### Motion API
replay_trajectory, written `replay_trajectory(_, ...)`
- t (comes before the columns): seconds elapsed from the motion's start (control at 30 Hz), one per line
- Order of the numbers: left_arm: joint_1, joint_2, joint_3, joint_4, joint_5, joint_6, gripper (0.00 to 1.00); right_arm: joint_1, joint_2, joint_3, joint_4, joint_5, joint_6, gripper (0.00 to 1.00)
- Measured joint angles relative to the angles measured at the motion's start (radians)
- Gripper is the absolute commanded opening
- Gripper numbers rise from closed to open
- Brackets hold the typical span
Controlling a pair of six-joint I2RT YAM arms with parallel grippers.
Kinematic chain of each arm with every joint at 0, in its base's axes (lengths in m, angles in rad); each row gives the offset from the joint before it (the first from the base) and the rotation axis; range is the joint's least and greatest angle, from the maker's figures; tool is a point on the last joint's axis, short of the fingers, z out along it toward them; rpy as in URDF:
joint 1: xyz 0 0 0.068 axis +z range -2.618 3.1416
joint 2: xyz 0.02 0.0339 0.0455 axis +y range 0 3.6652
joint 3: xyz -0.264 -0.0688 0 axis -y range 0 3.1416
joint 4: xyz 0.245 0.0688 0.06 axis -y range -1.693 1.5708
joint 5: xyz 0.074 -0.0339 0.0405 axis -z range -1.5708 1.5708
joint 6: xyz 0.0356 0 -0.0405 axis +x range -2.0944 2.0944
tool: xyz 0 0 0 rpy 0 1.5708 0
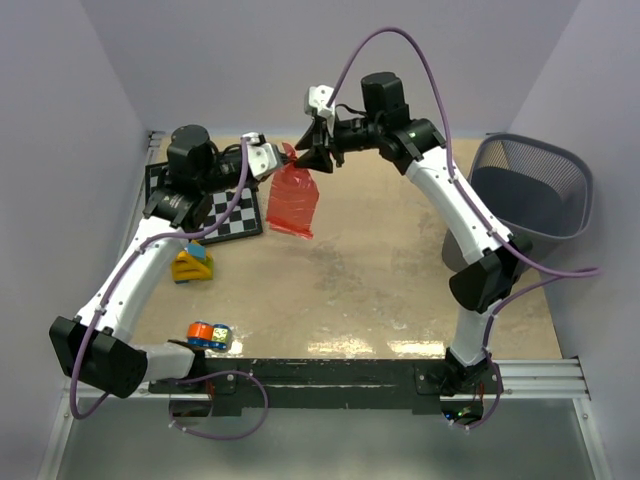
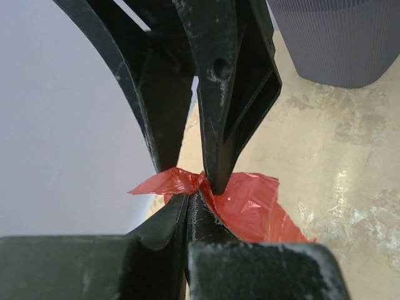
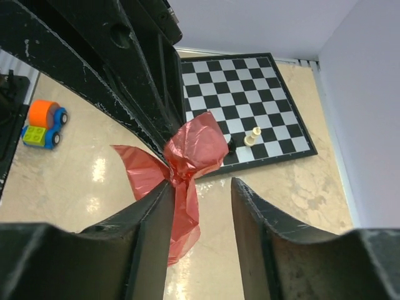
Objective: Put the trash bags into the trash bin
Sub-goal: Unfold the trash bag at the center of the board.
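Pinched at neck in fully closed left gripper point(image 2: 189, 203): trash bag point(image 1: 293, 205), hanging below. Opposite, half-parted, clasping nothing: right gripper point(image 3: 201, 187), apparently poised for handover toward trash bin point(image 1: 520, 150).

I have both arms, left arm point(image 1: 130, 270) and right arm point(image 1: 465, 215), held high and bent inward, claws tip to tip. My left claw point(image 2: 189, 199) is pinched tight on the red bag point(image 2: 250, 200). My right claw point(image 3: 201, 186) has its jaws apart, one finger against the film.
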State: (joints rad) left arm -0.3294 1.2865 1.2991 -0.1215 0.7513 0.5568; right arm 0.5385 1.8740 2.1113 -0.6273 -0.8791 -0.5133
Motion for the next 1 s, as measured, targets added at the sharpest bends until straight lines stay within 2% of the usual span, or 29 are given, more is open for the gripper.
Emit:
replay_trajectory(0.1,0.0,0.0,0.005,-0.032,0.004,0.005,0.0,0.001,-0.009,0.0,-0.007,0.004,-0.031,0.45)
replay_trajectory(0.3,0.0,0.0,0.02,-0.045,0.02,-0.014,0.0,0.034,-0.031,0.001,-0.016,0.011,-0.094,0.35)
replay_trajectory(0.43,0.0,0.0,0.025,-0.047,0.027,-0.021,0.0,0.053,-0.031,0.006,-0.017,0.013,-0.111,0.19)
replay_trajectory(0.47,0.0,0.0,0.026,-0.048,0.029,-0.023,0.0,0.053,-0.031,0.008,-0.02,0.014,-0.117,0.18)
replay_trajectory(0.5,0.0,0.0,0.029,-0.053,0.031,-0.028,0.0,0.053,-0.031,0.011,-0.024,0.013,-0.124,0.2)
replay_trajectory(0.6,0.001,0.001,0.034,-0.056,0.03,-0.04,0.0,0.054,-0.031,0.013,-0.024,0.014,-0.133,0.34)
replay_trajectory(0.63,0.001,0.001,0.034,-0.056,0.028,-0.04,0.0,0.055,-0.031,0.013,-0.024,0.021,-0.128,0.36)
replay_trajectory(1.0,0.002,-0.005,0.032,-0.052,-0.005,-0.04,0.0,0.017,-0.041,0.009,-0.01,0.076,-0.05,0.33)
